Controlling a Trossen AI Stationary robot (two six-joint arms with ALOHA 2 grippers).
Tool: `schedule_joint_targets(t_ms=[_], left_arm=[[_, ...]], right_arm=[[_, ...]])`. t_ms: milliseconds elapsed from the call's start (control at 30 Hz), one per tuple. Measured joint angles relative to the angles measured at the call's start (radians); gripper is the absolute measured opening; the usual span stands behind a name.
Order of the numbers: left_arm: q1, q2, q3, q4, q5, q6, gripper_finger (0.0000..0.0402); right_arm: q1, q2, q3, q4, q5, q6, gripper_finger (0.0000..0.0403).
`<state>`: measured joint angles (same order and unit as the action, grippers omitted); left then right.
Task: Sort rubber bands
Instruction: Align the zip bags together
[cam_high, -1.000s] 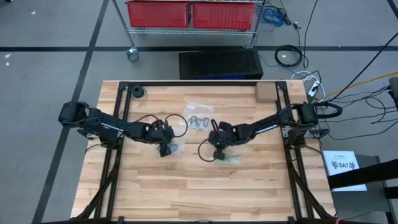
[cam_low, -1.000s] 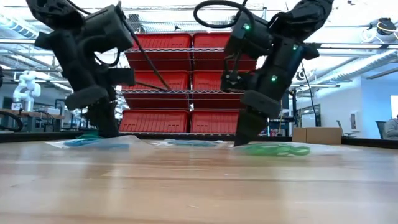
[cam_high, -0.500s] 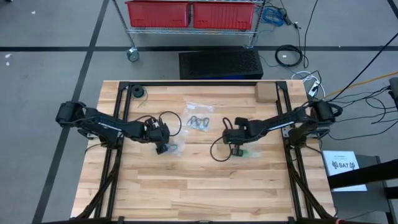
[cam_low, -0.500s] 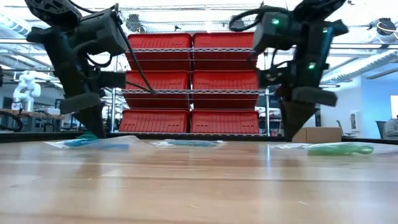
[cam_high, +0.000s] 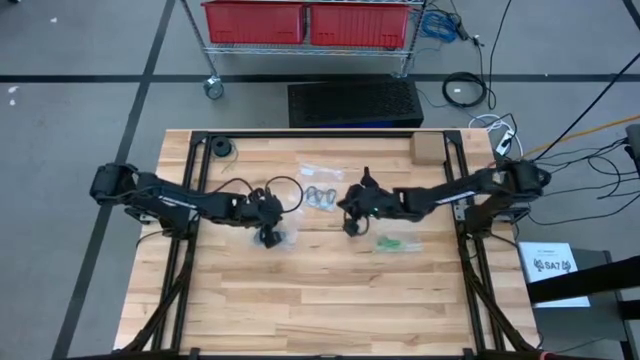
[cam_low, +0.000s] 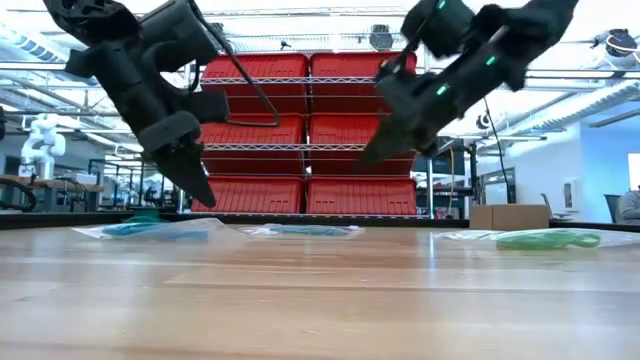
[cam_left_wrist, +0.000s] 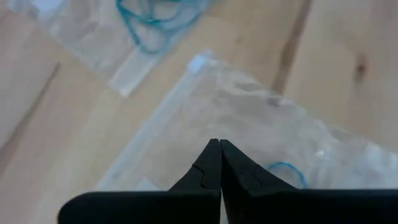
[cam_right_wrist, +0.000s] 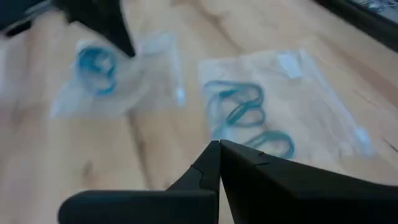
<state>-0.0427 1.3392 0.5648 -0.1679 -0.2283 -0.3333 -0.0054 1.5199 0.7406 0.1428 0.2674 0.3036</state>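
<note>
While both arms reach in over the wooden counter (cam_high: 300, 290), the overhead camera gives the layout. A clear bag of grey-looking bands (cam_high: 320, 196) lies at the middle. The left hand (cam_high: 268, 237) is just to one side of it, over a second clear bag (cam_high: 276, 238). The right hand (cam_high: 349, 226) is just on the other side, and a bunch of green rubber bands (cam_high: 392, 243) lies beyond it, nearer the right arm's base.

From counter height you see what the top view hides. Both hands hang clear of the wood, tilted, and neither touches a bag. The green bands (cam_low: 545, 239) lie flat, well apart from the right hand (cam_low: 366, 158), and a blue heap (cam_low: 140, 226) shows near the left hand (cam_low: 205, 194).

Only the wrist cameras settle the fingers. The left hand's (cam_left_wrist: 219, 147) tips are pressed together with nothing between them, above a crinkled bag (cam_left_wrist: 273, 130) holding a blue loop (cam_left_wrist: 286, 172). The right hand's (cam_right_wrist: 217, 147) tips are likewise together and empty. They point at a bag with teal-blue loops (cam_right_wrist: 242, 112) inside.
</note>
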Motion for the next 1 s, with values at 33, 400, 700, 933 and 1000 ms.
schedule_joint_targets(t_ms=[33,400,700,933,1000], left_arm=[[0.009,0.0,0.0,-0.004,-0.001,0.0,0.0],[0.065,0.011,-0.112,0.018,-0.021,-0.063,0.0],[0.062,-0.005,-0.136,-0.032,-0.114,-0.098,0.0],[0.062,-0.1,-0.142,-0.188,-0.146,-0.107,0.0],[0.062,-0.144,-0.142,-0.219,-0.156,-0.123,0.0]], right_arm=[[-0.015,0.03,-0.001,0.05,0.001,-0.002,0.0],[-0.131,0.368,0.215,0.189,-0.011,-0.025,0.0],[-0.166,0.495,0.362,0.035,-0.037,-0.046,0.0],[-0.163,0.494,0.363,-0.036,-0.173,-0.103,0.0],[-0.152,0.49,0.366,-0.081,-0.191,-0.107,0.0]])
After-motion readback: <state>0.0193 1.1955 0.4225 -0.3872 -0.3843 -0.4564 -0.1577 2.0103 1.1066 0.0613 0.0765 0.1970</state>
